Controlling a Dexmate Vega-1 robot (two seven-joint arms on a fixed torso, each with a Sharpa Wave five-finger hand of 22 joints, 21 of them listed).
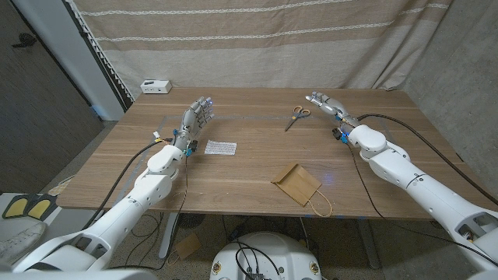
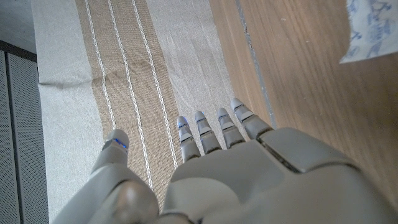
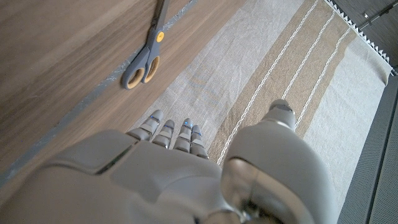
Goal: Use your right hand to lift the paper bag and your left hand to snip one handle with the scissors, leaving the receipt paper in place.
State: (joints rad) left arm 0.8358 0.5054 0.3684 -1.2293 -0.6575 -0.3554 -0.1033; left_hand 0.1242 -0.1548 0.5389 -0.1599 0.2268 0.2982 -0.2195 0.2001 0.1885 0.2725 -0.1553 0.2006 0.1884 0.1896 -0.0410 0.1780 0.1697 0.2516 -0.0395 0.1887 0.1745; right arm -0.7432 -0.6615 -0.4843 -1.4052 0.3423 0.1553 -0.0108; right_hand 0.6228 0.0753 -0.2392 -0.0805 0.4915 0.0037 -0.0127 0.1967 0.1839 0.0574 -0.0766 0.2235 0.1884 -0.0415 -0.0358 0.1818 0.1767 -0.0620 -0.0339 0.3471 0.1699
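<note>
I'm seeing the paper bag point(image 1: 296, 183) lying flat near the table's point(image 1: 249, 175) front edge, one handle point(image 1: 322, 204) overhanging it; contents seemingly none. Scissors point(image 1: 296, 116) are lying just beside my right hand point(image 1: 323, 102), receipt paper point(image 1: 219, 147) beside my left hand point(image 1: 197, 118). Both hands are spread, holding nothing, with bare wood lying between them.
</note>
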